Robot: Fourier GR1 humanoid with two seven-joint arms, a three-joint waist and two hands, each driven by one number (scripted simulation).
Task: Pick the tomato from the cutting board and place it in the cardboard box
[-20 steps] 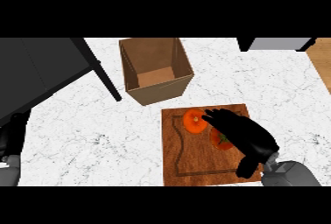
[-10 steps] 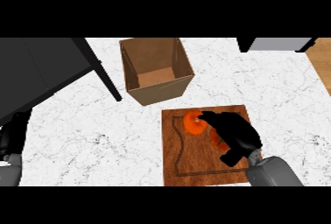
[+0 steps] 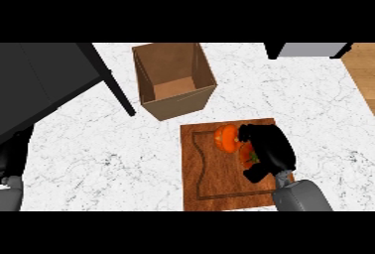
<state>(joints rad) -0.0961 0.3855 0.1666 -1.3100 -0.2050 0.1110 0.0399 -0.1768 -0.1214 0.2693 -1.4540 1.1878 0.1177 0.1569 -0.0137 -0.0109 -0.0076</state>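
L hand (image 3: 10,161) sits low at the far left edge, mostly cut off, so I can't tell its state. Dark unit (image 3: 44,79) upper left. Cardboard box (image 3: 179,104): plain brown, top open, on the white marble counter (image 3: 95,149), just behind the cutting board (image 3: 219,183) and not touching it. Orange item is on the board, near its back edge. R hand (image 3: 273,149) is over the board w/ fingers at the orange item's right side, thumb out toward me. I see a red-green bit (image 3: 247,155) under the hand: the tomato.
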